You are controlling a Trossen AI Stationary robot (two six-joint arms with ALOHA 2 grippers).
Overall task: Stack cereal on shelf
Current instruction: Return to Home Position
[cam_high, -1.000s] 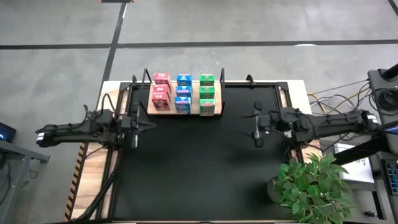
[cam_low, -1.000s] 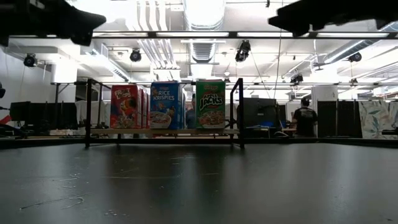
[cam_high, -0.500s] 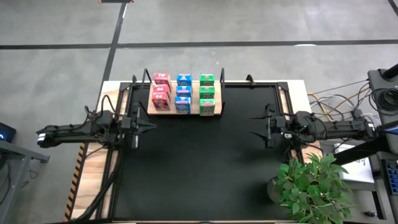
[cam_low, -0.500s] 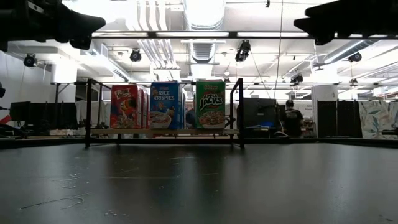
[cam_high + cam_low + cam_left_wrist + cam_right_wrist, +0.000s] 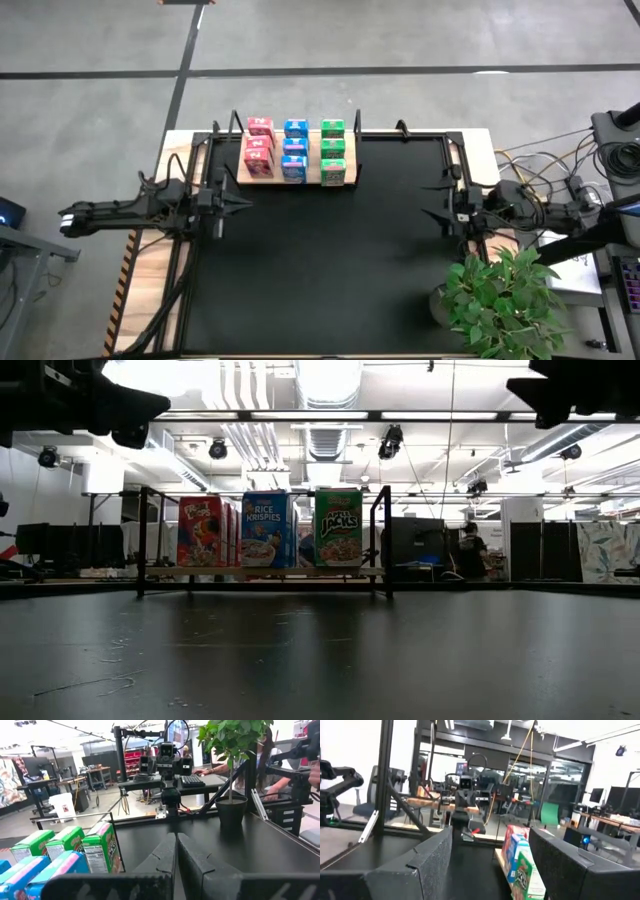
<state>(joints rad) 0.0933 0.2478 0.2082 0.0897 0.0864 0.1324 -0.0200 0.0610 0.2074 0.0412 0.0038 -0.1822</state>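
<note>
The shelf (image 5: 296, 178) is a light wooden board with black posts at the far side of the black mat. Nine small cereal boxes stand on it in three rows: pink-red (image 5: 259, 146), blue (image 5: 294, 148), green (image 5: 333, 150). The low view shows the front pink-red (image 5: 200, 531), blue (image 5: 265, 530) and green (image 5: 339, 528) boxes upright on the board (image 5: 260, 571). My left gripper (image 5: 240, 200) hovers shut near the mat's left edge, just near of the shelf. My right gripper (image 5: 432, 200) hovers open at the mat's right edge, far from the boxes.
A potted plant (image 5: 500, 292) stands at the table's near right corner, close to my right arm. Black frame posts (image 5: 212, 135) and cables (image 5: 180, 270) line the mat's left side. A person (image 5: 470, 552) stands far back in the room.
My right gripper has drawn back across the mat toward the table's right edge, staying above the surface. The boxes and the shelf have not moved.
</note>
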